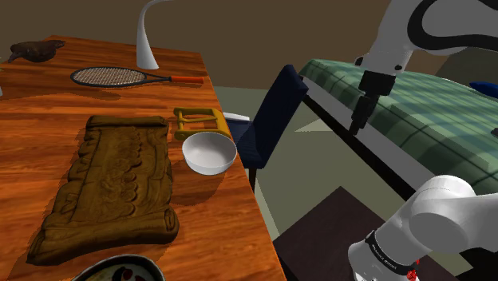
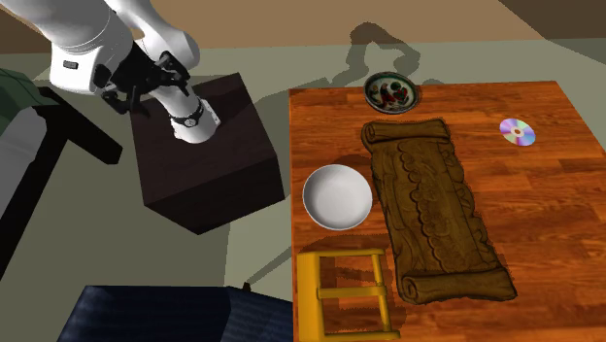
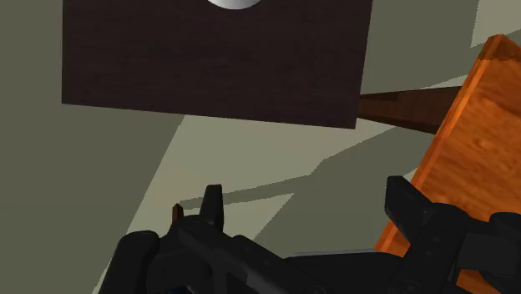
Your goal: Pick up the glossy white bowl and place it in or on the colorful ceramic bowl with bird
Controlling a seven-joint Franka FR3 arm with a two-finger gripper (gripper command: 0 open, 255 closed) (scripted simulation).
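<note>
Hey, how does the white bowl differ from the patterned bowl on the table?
The white bowl is plain and looks wider; the patterned bowl has a dark rim and painted inside. The white bowl sits beside the brown mat, the patterned bowl at its end. Both stand upright.

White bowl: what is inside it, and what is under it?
The white bowl shows its plain white inside, with nothing in it. It stands on the wooden table; the spot beneath it is covered by the bowl.

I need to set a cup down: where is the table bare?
Bare wood lies between the white bowl and the colorful bowl, along the table edge, and past the carved brown roll around the disc. Crowded where white bowl, yellow frame and roll sit close.
</note>
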